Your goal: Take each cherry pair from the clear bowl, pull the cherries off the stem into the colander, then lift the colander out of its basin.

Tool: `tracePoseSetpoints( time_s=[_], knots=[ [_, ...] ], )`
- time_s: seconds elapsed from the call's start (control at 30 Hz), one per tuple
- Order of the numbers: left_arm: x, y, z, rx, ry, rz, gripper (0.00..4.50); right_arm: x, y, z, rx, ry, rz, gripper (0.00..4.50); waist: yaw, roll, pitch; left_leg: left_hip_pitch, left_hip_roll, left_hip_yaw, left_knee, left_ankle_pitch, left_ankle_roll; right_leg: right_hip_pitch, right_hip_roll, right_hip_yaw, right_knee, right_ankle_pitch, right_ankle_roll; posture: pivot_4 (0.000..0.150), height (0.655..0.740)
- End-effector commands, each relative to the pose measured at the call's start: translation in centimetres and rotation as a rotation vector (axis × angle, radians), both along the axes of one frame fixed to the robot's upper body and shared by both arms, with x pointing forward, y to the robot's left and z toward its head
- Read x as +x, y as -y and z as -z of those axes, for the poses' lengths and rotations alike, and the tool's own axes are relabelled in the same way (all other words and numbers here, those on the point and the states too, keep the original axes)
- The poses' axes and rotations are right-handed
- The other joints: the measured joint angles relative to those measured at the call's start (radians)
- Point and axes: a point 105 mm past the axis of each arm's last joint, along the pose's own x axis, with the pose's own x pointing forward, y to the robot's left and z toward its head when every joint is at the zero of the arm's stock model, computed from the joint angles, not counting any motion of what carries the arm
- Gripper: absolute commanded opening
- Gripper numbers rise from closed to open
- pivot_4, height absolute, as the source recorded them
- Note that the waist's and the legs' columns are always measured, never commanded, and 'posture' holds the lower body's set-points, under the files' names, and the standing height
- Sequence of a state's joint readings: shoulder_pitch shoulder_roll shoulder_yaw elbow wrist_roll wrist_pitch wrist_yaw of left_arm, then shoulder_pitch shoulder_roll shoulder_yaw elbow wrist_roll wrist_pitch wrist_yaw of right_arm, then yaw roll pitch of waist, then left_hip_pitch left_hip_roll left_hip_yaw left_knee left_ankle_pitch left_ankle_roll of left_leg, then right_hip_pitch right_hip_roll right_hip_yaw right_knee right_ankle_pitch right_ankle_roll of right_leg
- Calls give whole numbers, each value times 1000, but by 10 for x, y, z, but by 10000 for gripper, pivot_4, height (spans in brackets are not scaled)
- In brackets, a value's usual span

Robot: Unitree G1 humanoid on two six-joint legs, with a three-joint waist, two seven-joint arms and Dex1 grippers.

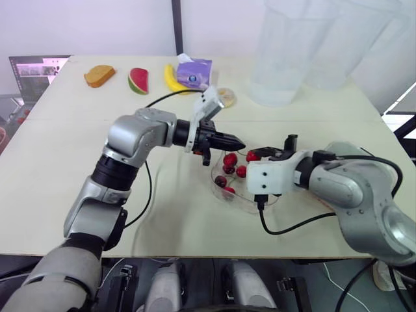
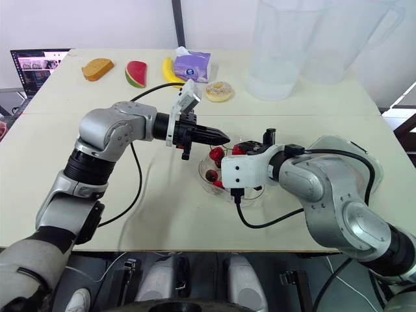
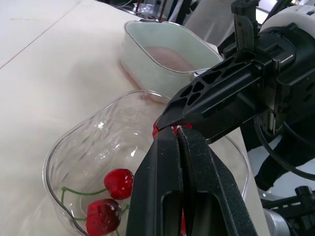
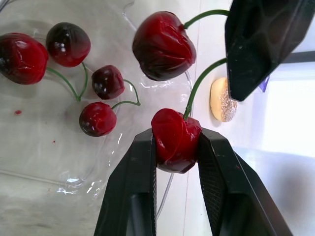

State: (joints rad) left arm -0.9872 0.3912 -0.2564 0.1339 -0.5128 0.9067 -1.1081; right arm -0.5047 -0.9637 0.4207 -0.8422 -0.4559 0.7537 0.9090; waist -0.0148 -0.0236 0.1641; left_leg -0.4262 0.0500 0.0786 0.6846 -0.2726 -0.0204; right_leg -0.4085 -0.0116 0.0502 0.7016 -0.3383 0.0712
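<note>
R gripper [image 4: 176,135] pinches cherry [image 4: 173,145]; tissue-pack [image 2: 193,66] print illegible, maybe logo.

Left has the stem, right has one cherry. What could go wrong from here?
1. The pair hangs above the clear bowl, while the colander stands off to one side. Pulling here would likely drop fruit back into the bowl or onto the table.
2. The right gripper clamps only the gripped cherry. The other cherry dangles from the stem pinched by the left gripper, so a sharp tug could fling it.
</note>
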Motion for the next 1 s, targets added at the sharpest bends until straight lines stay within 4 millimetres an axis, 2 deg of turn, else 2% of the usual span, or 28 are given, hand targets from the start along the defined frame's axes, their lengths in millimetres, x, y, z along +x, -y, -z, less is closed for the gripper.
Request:
tracePoseSetpoints(
  time_s=[0.03, 0.1, 0.27, 0.47, 0.53, 0.67, 0.8, 0.9, 1.0],
  knots=[
    [-2, 2, -12, -35, 37, 13, 0, -4, 0, -14, 64, 24, 10, 24293, 0, 0, 0, 0, 0, 0, 0, 0, 0, 0, 0, 0, 0, 0, 0, 1500, 7400],
    [-1, 2, -13, -41, 37, 10, 0, -7, 0, -11, 104, -33, 21, 34255, 0, 0, 0, 0, 0, 0, 0, 0, 0, 0, 0, 0, 0, 0, 0, 1500, 7400],
    [-2, -2, -17, -34, 87, 30, 0, -10, 3, -18, 269, -137, 65, 34255, 1, 0, 0, 0, 0, 0, 0, 0, 0, 0, 0, 0, 0, 0, 0, 1500, 7400],
    [-13, -30, -35, -6, 263, 166, 0, -17, 9, -48, 652, -407, 90, 34255, -3, 1, 0, 1, 0, -1, 0, 0, -1, 0, 1, 0, 1, 0, 0, 1500, 7400],
    [-19, -38, -45, -14, 297, 222, 0, -20, 8, -57, 718, -476, 65, 34255, -1, 1, 0, 1, 0, 0, 0, 0, 0, 0, 0, 0, 1, 0, 0, 1500, 7400],
    [-20, -45, -53, 9, 362, 249, 0, -31, -9, -62, 779, -632, -32, 34255, 3, 1, 0, 1, 0, -1, 0, -2, 3, 1, 0, -1, 1, 0, 0, 1500, 7400],
    [-21, -43, -60, -7, 375, 258, 0, -32, -22, -60, 769, -688, -79, 34255, 1, 1, 0, 0, -1, -1, 0, -3, 5, 1, 0, -1, 1, 0, 0, 1500, 7400],
    [-26, -42, -64, -29, 370, 277, 0, -19, -32, -56, 786, -698, -58, 34255, -6, 1, 0, 1, 0, -1, 0, -3, 5, 0, 0, 0, 1, 0, 0, 1500, 7400],
    [-28, -42, -65, -32, 371, 280, 0, -8, -28, -53, 795, -687, -15, 34255, -5, 1, 0, 0, 0, -1, 0, -3, 5, 0, 0, 0, 2, 0, 0, 1500, 7400]
  ],
)
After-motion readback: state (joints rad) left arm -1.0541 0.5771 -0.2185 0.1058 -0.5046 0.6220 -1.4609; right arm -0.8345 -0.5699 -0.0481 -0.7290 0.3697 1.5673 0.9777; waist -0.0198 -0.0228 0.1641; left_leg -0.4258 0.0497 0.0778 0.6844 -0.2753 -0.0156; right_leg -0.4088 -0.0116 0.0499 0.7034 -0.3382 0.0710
